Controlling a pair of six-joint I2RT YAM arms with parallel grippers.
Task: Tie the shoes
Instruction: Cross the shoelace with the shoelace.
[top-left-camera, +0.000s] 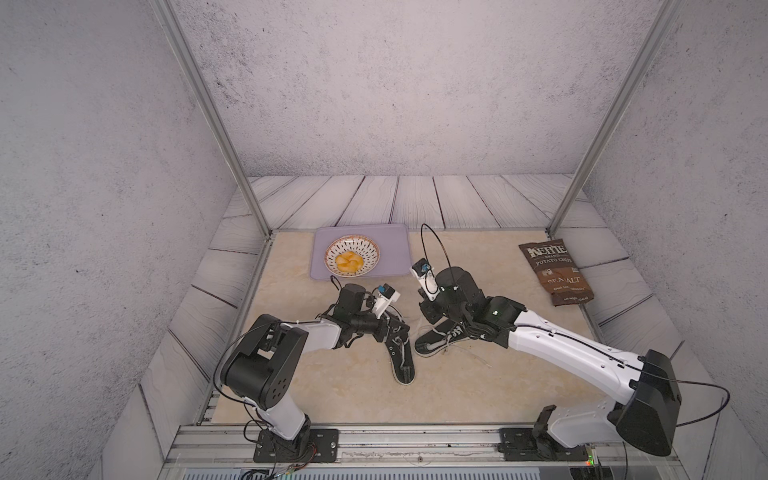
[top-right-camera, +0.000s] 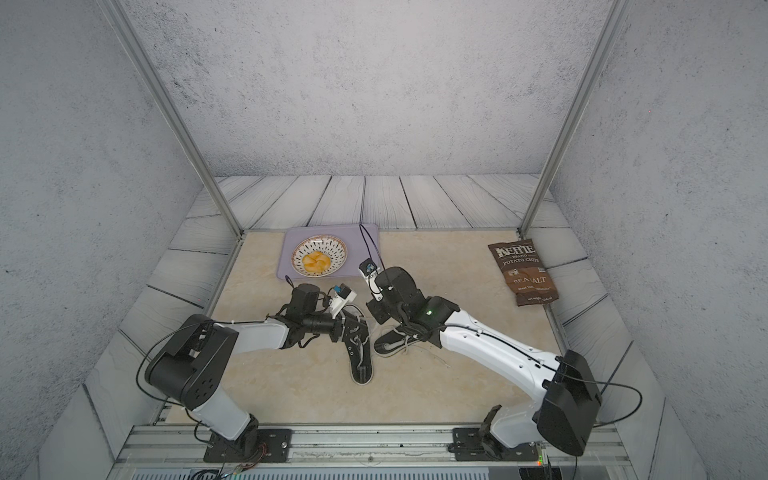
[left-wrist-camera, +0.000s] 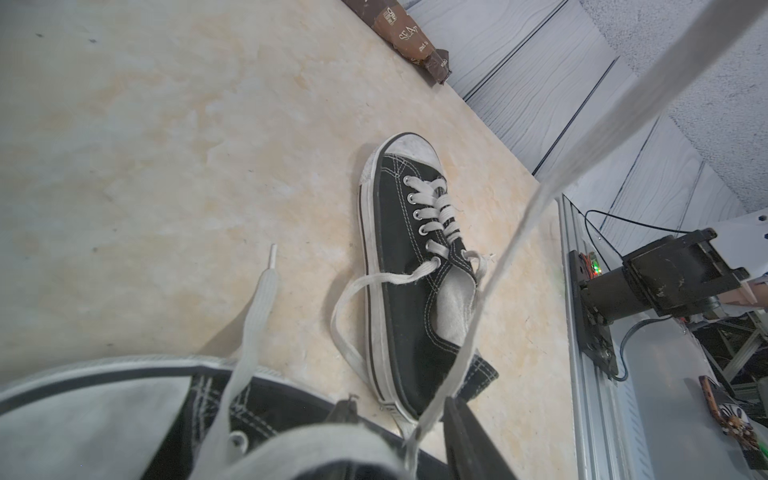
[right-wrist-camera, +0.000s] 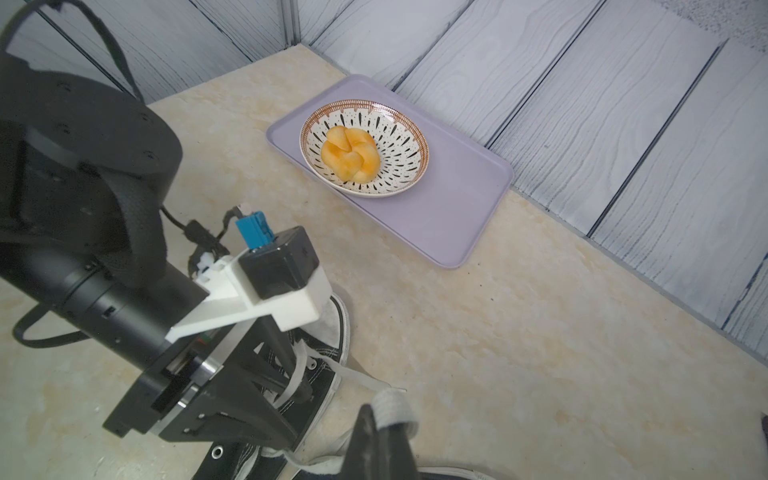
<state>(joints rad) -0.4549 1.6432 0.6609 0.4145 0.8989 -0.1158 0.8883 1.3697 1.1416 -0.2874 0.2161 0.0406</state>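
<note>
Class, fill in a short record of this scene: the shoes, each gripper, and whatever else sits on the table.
shoes: two black sneakers, untied, on the table
left gripper: open, down at one shoe's laces
right gripper: shut on a lace
tray: holds a bowl with a bread roll
chip bag: lying flat, on the robot's right

Seen in both top views, a brown chip bag (top-left-camera: 555, 266) reads "KETTLE BRAND POTATO CHIPS" and "SEA SALT". Its smaller print is unreadable.

Robot lab cell: aluminium frame (top-left-camera: 613, 112), printed backdrop walls (top-left-camera: 374, 83).
</note>
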